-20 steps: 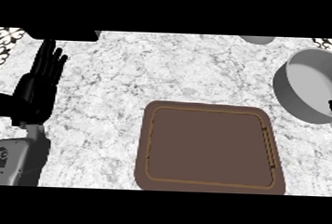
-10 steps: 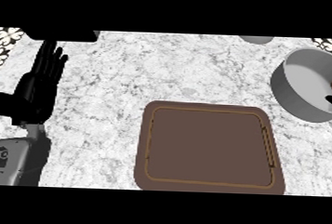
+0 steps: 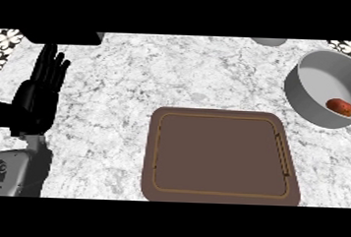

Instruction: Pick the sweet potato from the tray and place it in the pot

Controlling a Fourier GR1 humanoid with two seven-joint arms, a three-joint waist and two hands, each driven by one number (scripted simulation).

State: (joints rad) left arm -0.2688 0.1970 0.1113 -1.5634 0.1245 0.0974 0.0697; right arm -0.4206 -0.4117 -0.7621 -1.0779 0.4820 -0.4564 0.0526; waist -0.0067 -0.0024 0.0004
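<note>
Head view: the sweet potato (image 3: 340, 107) lies inside the grey pot (image 3: 310, 95) at three o'clock, so the placing looks done. The brown tray (image 3: 219, 161) sits bare at five o'clock on the marble tabletop (image 3: 172, 71). The left hand (image 3: 38, 93) rests at nine o'clock, fingers straight and released; the right hand is out of sight.

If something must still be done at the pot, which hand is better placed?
Probably the right: the pot, holding the sweet potato, sits at the counter's right edge. The left hand rests open far left; the right hand is out of view.
</note>
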